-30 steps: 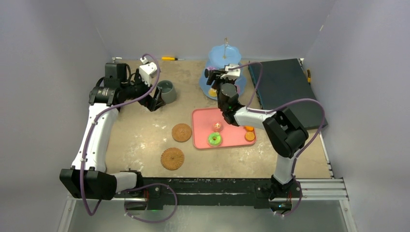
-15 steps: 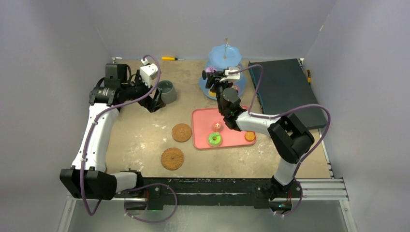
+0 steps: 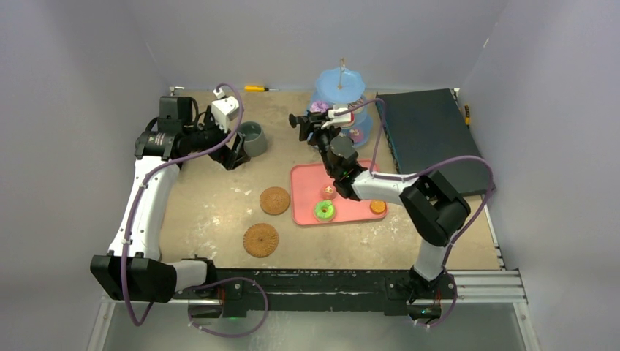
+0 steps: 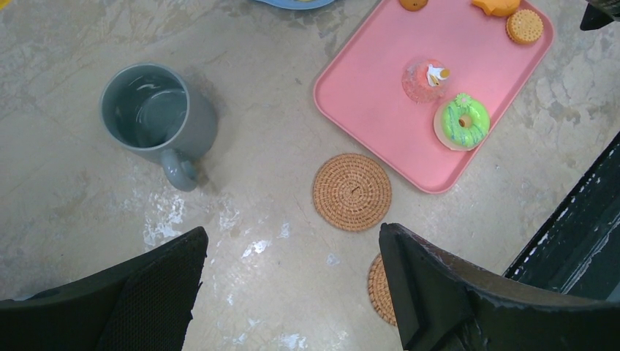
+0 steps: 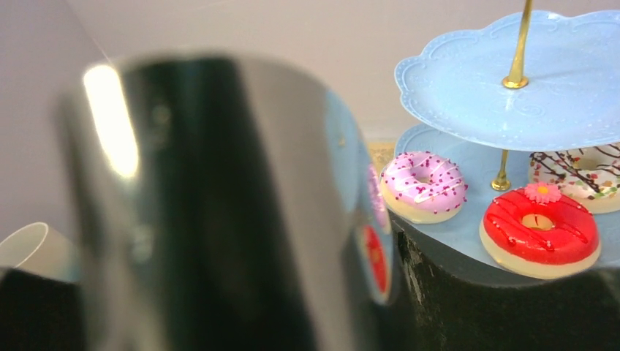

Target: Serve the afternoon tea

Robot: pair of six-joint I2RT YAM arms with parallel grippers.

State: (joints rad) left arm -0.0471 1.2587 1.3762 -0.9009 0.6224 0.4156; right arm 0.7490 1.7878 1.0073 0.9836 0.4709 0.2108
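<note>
Left wrist | left gripper spread wide, empty, near grey-green mug | right gripper: cannot tell

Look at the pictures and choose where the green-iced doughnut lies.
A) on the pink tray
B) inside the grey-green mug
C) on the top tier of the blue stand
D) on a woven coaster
A: the green-iced doughnut lies flat on the pink tray, next to a pink cupcake.
</note>
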